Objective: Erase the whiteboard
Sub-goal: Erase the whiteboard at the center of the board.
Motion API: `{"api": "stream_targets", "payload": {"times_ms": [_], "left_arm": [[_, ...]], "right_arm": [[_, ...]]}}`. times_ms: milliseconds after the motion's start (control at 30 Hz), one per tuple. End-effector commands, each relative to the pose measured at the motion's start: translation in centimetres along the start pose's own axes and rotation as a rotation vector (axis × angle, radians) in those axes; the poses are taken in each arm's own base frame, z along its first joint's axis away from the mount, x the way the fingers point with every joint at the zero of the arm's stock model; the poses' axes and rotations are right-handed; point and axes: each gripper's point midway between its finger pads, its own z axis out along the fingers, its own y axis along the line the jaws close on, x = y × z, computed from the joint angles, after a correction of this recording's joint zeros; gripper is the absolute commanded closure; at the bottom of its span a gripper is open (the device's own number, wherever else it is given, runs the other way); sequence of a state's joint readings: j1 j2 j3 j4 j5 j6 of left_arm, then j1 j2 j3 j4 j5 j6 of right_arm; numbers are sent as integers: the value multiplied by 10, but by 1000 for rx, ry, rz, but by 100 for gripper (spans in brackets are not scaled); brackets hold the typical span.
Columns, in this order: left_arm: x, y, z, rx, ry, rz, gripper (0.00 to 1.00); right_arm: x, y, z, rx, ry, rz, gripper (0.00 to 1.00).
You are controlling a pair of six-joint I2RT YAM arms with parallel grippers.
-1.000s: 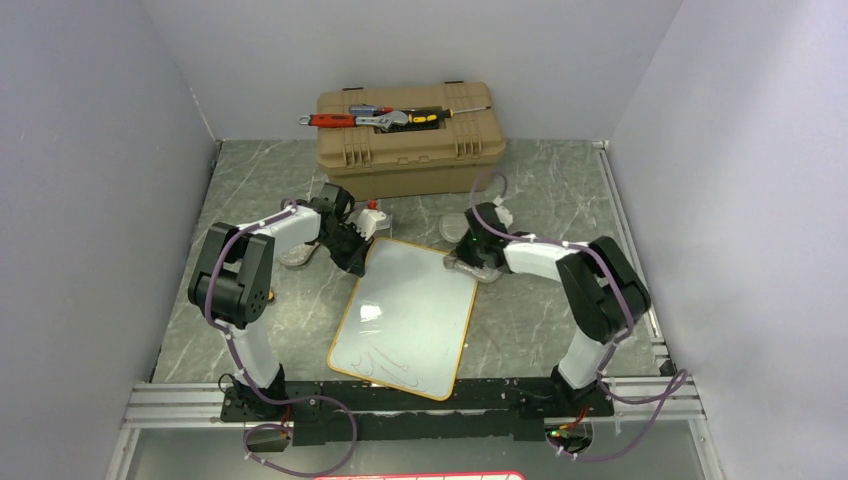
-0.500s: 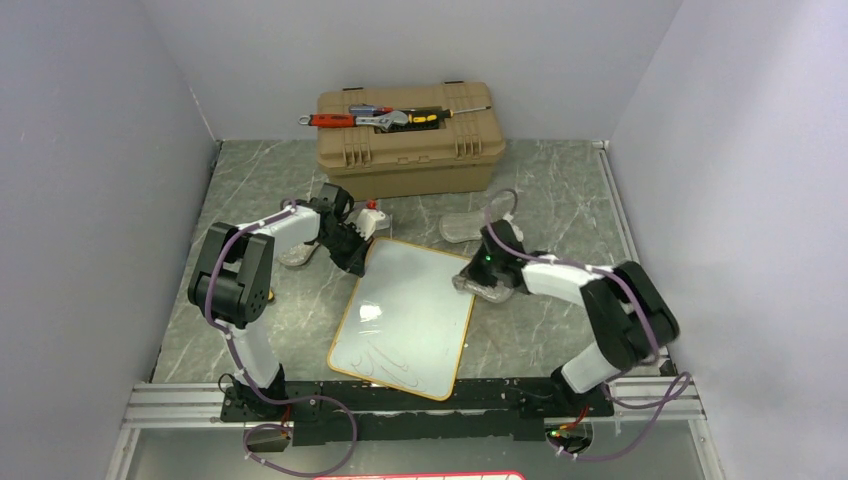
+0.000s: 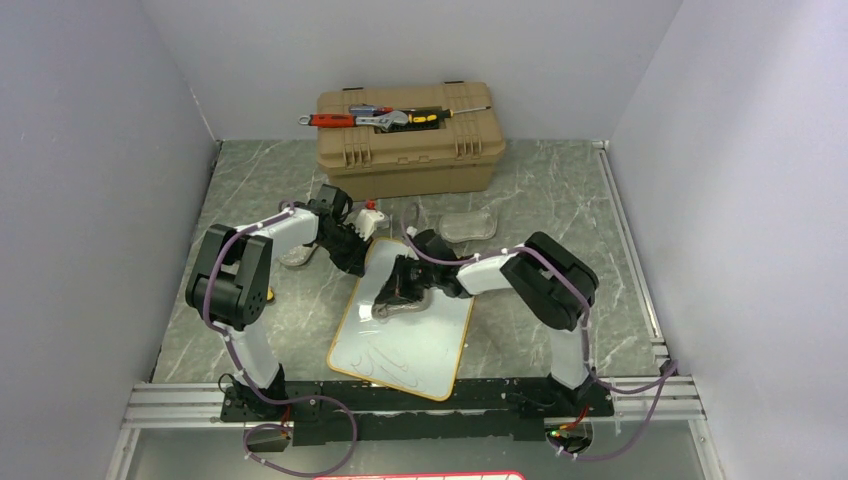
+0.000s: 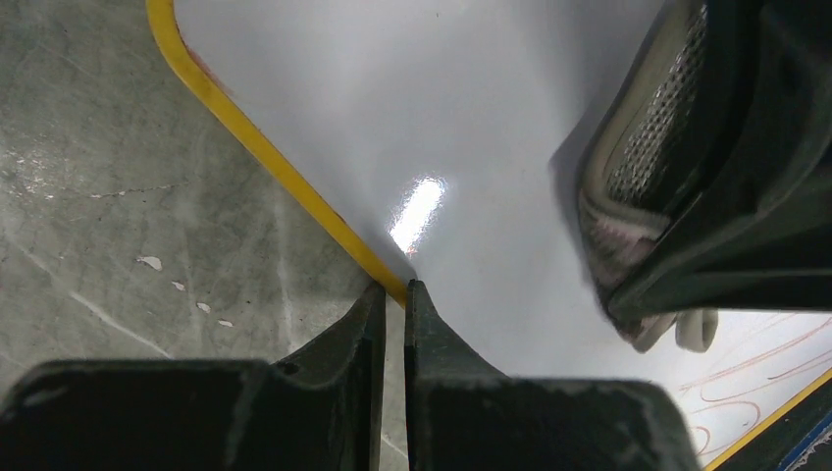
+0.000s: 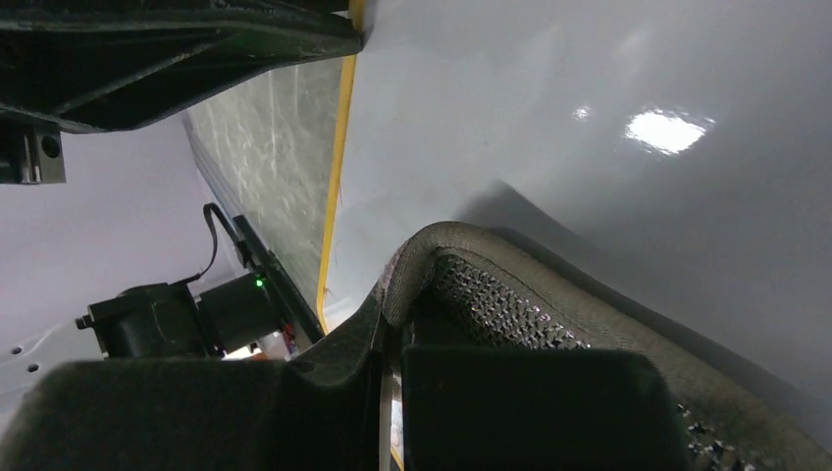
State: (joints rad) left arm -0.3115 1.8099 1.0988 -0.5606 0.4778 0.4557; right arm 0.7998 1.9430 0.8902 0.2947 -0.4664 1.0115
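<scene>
The whiteboard (image 3: 415, 335) lies flat on the grey marbled table (image 3: 560, 190), turned at a slant. One short end is near the arm bases and the other points toward the back. Its glossy white face is bare over most of its area. Thin dark scribbles (image 3: 385, 362) are confined to the near end, and the left wrist view shows them as faint curved lines (image 4: 775, 363).

At the board's far left corner, the left gripper (image 3: 352, 262) has its fingers pressed together on the yellow rim. In the left wrist view the two tips (image 4: 394, 289) meet right at that rim, with the white surface (image 4: 412, 108) beyond them.

On the board's far half, the right gripper (image 3: 398, 298) reaches in from the right. Its fingers are closed on the edge of a grey mesh eraser pad (image 3: 395, 305) that rests on the white surface. The right wrist view shows the pad's rolled edge (image 5: 549, 314) pinched between the fingers (image 5: 390, 334), with the board (image 5: 589, 118) under it. The same pad (image 4: 657, 147) fills the right of the left wrist view.

Beyond the board's far end, a pale translucent pad (image 3: 468, 225) lies on the table. Farther back from the board stands a tan toolbox (image 3: 410, 140) with hand tools (image 3: 375, 118) on its lid.
</scene>
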Motion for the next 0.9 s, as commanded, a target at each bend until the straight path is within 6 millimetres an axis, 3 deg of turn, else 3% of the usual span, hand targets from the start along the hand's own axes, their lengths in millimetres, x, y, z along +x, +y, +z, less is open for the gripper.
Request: {"api": "stream_targets", "payload": {"times_ms": [0, 167, 267, 333, 400, 567, 667, 767, 867], "left_arm": [[65, -1, 10, -4, 215, -15, 91], [65, -2, 9, -1, 212, -9, 91], [64, -2, 9, 2, 211, -8, 91], [64, -2, 9, 2, 213, -8, 91], [66, -1, 10, 0, 218, -10, 91], [68, -5, 12, 16, 224, -33, 91], [68, -5, 13, 20, 227, -41, 91], [69, -6, 14, 27, 234, -49, 91], [68, -6, 14, 29, 234, -56, 91]], "right_arm": [[55, -106, -10, 355, 102, 144, 100], [59, -173, -101, 584, -73, 277, 100], [71, -183, -122, 633, -106, 306, 100], [81, -177, -110, 601, -72, 286, 100], [76, -157, -82, 543, -31, 231, 100], [71, -80, 0, 272, 96, 41, 100], [77, -50, 26, 223, 157, -98, 100], [86, -58, 24, 251, 176, -95, 100], [90, -84, -12, 299, 105, -9, 100]]}}
